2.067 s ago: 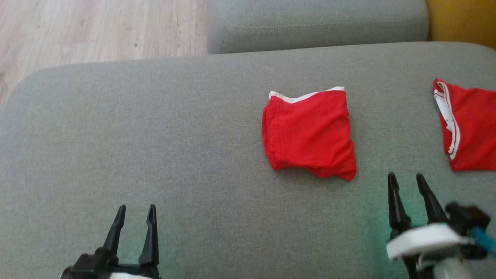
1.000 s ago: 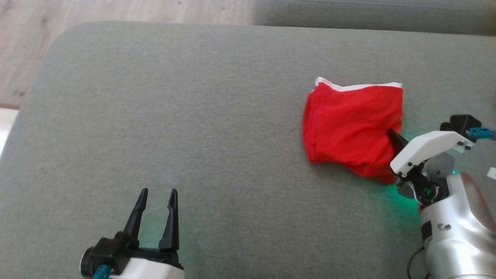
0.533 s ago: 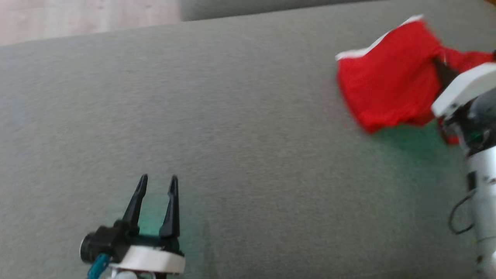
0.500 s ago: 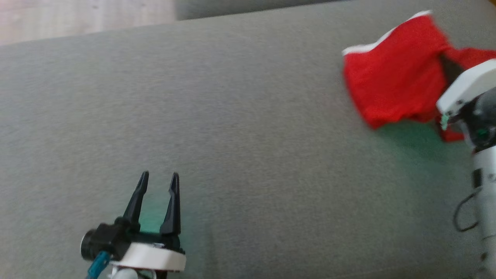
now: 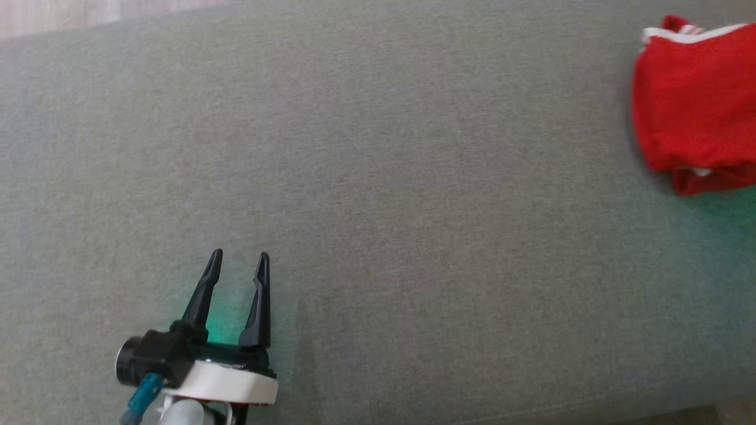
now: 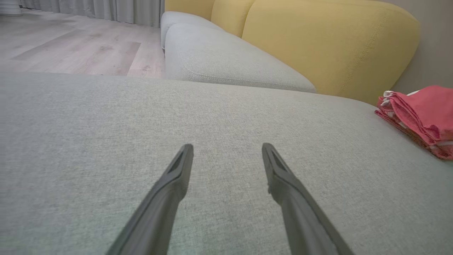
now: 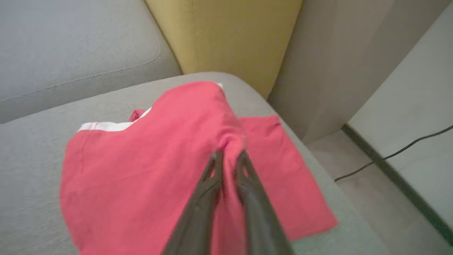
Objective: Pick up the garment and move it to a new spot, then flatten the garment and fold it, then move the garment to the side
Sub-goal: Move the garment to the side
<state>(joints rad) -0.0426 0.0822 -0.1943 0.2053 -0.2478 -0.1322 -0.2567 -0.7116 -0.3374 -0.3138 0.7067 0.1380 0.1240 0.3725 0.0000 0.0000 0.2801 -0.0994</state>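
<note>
garment (image 7: 152, 148) is pinched at a raised fold by right gripper (image 7: 228, 156) fingers | it is now drawn over second red garment (image 7: 283, 177), earlier well apart | left gripper (image 5: 240, 255) fingers are kept spread, far from it | release is judged due

Soft even daylight; R wrist view blurry.

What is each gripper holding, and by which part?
The right gripper is shut on the red garment, pinching a bunched fold of its fabric, away from the white band. The left gripper is open and holds nothing.
</note>
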